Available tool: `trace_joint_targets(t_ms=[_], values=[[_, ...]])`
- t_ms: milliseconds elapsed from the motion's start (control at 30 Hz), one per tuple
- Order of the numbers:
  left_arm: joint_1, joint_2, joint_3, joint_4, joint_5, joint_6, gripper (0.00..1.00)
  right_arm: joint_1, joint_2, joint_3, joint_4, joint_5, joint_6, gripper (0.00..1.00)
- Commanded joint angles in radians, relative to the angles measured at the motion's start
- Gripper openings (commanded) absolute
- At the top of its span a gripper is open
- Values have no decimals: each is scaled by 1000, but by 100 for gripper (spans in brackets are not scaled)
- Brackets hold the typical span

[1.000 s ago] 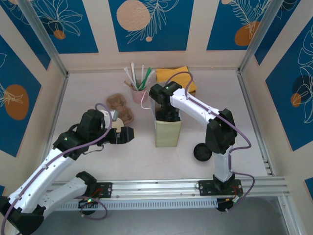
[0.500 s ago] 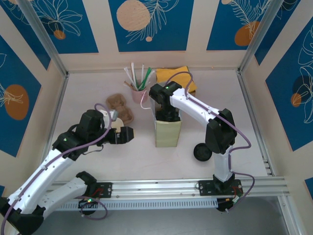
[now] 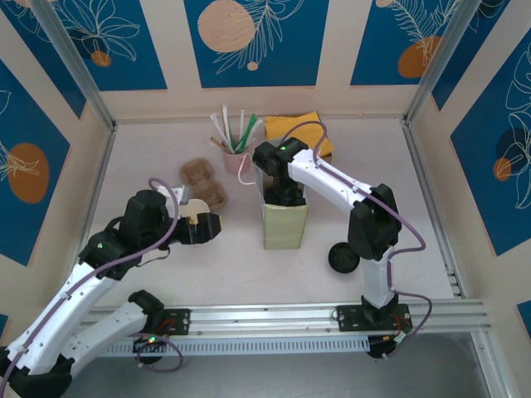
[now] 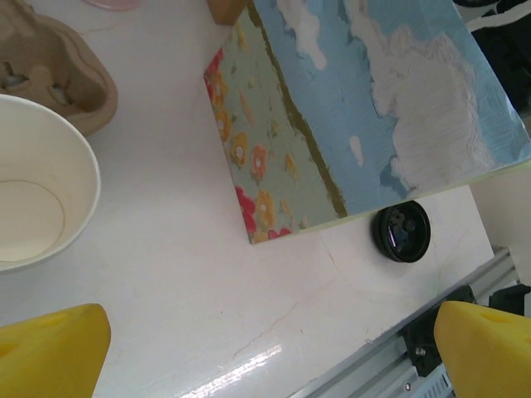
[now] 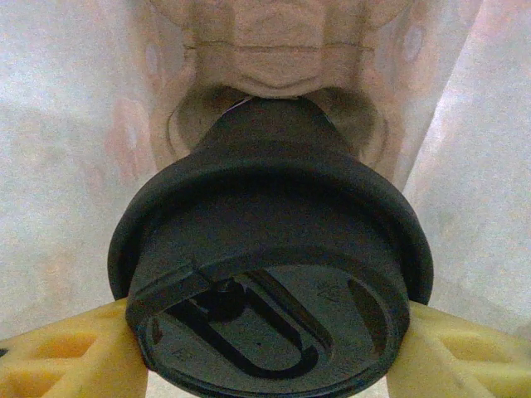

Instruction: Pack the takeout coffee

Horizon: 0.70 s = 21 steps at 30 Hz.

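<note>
Two tools listed. Right tool (image 5: 265, 352): closed round the lidded takeout coffee (image 5: 274, 240), held inside the paper bag (image 3: 284, 225) over the pulp carrier (image 5: 274, 50). Left tool (image 4: 265, 342): spread wide, nothing held. Hazard judged: coffee tipped if released off-centre of the carrier; bag dragged over on withdrawal.

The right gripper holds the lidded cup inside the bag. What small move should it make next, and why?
Probably ease it slightly down before releasing. The right gripper is shut on the black-lidded cup, which sits just over a hollow of the cardboard carrier inside the bag; whether it is seated, I cannot tell.
</note>
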<state>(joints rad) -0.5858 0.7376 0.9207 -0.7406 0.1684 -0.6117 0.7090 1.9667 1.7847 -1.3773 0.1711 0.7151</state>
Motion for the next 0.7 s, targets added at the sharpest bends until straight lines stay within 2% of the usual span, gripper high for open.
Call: trace_joint_targets(t_ms=[0, 233, 667], values=[[-8, -33, 12, 2, -63, -6, 100, -5, 70, -25, 20, 10, -15, 65], [-9, -58, 13, 1, -102, -2, 100, -5, 71, -24, 21, 8, -15, 65], [-8, -51, 4, 6, -82, -8, 100, -5, 71, -27, 21, 12, -17, 65]])
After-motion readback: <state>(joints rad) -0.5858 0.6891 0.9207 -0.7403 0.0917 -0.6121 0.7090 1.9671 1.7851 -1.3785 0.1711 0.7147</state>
